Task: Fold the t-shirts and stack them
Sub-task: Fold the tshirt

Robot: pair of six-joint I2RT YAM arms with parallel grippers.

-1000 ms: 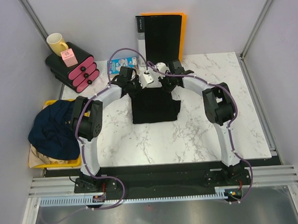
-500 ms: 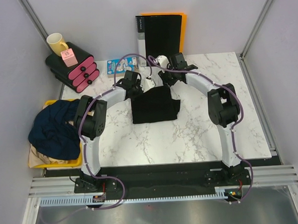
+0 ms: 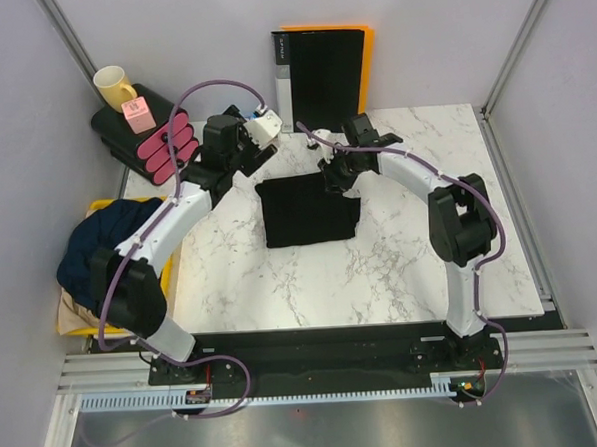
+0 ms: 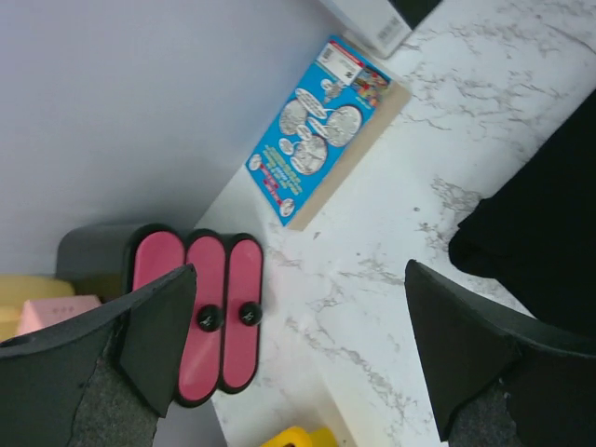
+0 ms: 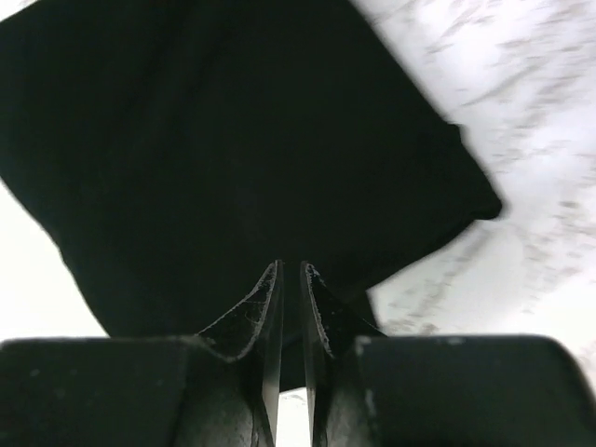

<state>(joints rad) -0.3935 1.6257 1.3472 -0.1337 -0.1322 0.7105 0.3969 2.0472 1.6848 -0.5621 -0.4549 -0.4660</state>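
Pulling back from the black t-shirt (image 3: 308,211), the left claw (image 4: 298,354) is now hanging off its far-left corner, where half a second ago it was reaching over the shirt's far edge. Its fingers are standing wide apart with nothing between them, so it is probably clearing out after letting go of the cloth. The right claw (image 5: 289,298) is hovering over the shirt's far-right corner. Its fingers are sitting all but together with only a thin slit showing. Whether a pinch of cloth is caught there I cannot tell, though it looks to be tidying that corner.

The black t-shirt is lying folded into a rough square on the marble tabletop (image 3: 381,269), likely serving as the base of the stack. Well to its left, a navy t-shirt (image 3: 105,256) is lying crumpled on a tan t-shirt (image 3: 78,317) in a yellow bin (image 3: 105,205), both waiting unfolded.

Counting: three t-shirts are showing, one folded and two not. Behind the black t-shirt one black binder (image 3: 321,72) with an orange back is standing. To its far left are three stacked black cases (image 4: 209,317) with pink ends, carrying one yellow mug (image 3: 114,88) and one small pink box (image 3: 139,117). One blue booklet (image 4: 321,126) is lying between the cases and the shirt.
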